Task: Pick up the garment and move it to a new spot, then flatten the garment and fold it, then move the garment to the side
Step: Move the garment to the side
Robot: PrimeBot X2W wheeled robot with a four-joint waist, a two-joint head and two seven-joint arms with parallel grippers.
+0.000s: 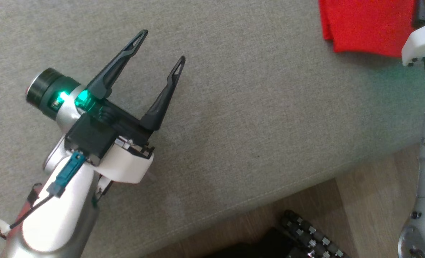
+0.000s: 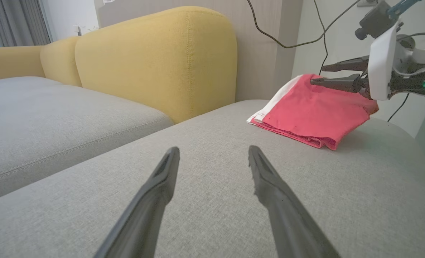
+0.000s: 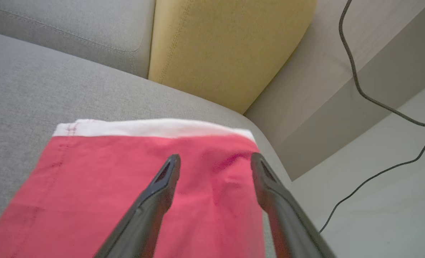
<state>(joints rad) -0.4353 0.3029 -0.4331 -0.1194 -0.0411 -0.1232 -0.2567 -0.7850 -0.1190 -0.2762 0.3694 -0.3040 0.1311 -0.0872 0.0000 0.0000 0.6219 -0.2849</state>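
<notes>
"Where's the garment (image 2: 305,114) got to?"

"Folded up, red with a white band, lying on the grey cushion (image 2: 212,215) near its far corner, just by the yellow backrest (image 2: 155,61)."

"And the right gripper (image 3: 215,157)?"

"Right over the cloth, fingers spread wide, nothing pinched between them. The lower finger looks very close to the top fold. Touching or not, I can't tell."

"The left gripper (image 1: 163,46)?"

"Wide open too, and empty. It hangs above bare cushion, well apart from the garment, which lies off to its right."
</notes>
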